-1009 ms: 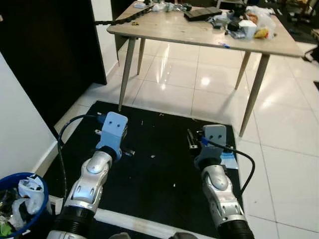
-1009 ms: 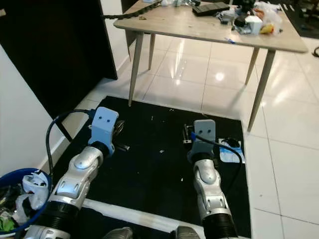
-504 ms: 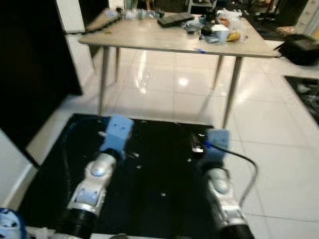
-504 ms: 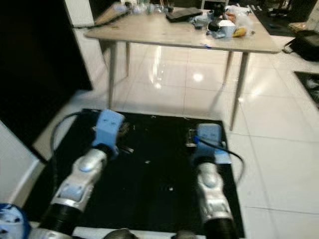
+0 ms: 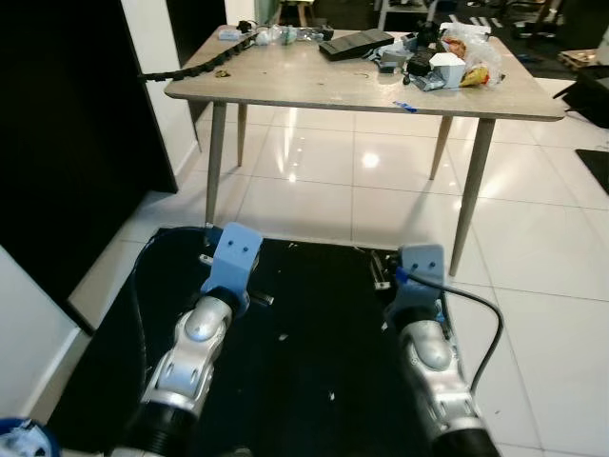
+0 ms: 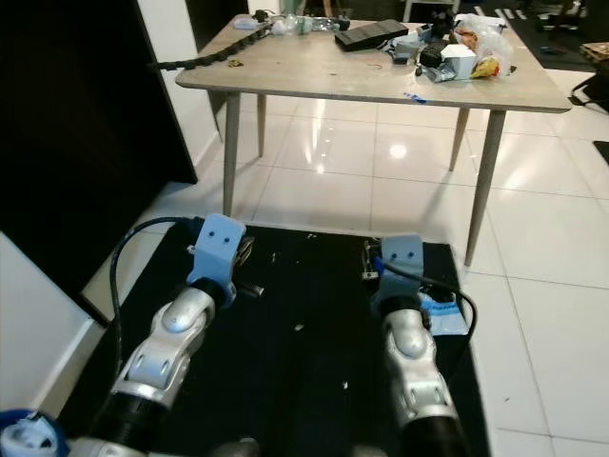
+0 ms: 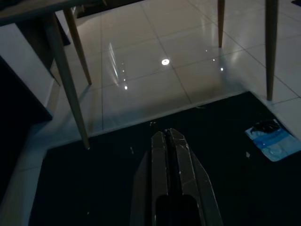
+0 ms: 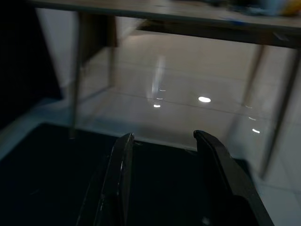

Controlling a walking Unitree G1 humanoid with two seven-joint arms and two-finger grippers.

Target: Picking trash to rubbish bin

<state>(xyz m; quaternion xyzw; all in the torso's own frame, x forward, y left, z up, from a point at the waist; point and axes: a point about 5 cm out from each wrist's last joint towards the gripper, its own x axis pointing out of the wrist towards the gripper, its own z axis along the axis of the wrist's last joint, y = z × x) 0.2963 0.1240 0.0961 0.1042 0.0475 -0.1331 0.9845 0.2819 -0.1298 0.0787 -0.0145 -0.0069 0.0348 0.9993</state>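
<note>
**Both grippers empty above the black mat, wrapper at the mat's edge**

We see the left gripper [image 7: 168,141] held low over the black mat [image 5: 304,381], its two black fingers pressed flat together with nothing between them. The right gripper [image 8: 162,141] also hangs over the mat; its fingers [image 8: 121,160] stand apart with a clear gap and hold nothing. In the head views both silver arms reach forward side by side, each ending in a light blue wrist block, the left one [image 5: 235,259] and the right one [image 5: 422,269].

We note a blue and white wrapper [image 6: 442,312] lying flat on the mat at its right edge, just beside the right arm; it also shows in the left wrist view [image 7: 273,140], off to one side of the closed fingers and well apart from them. Small pale specks are scattered over the mat.

Beyond the mat we see glossy white floor tiles [image 5: 533,257] with lamp reflections. A wooden table [image 5: 314,81] on slim angled legs stands past the mat's far edge, carrying a dark flat case [image 5: 357,44], a cable chain [image 5: 190,69] and a pile of bags and boxes [image 5: 452,62]. The rim of a blue rubbish bin [image 6: 29,436] shows at the lower left corner, beside a white wall.
</note>
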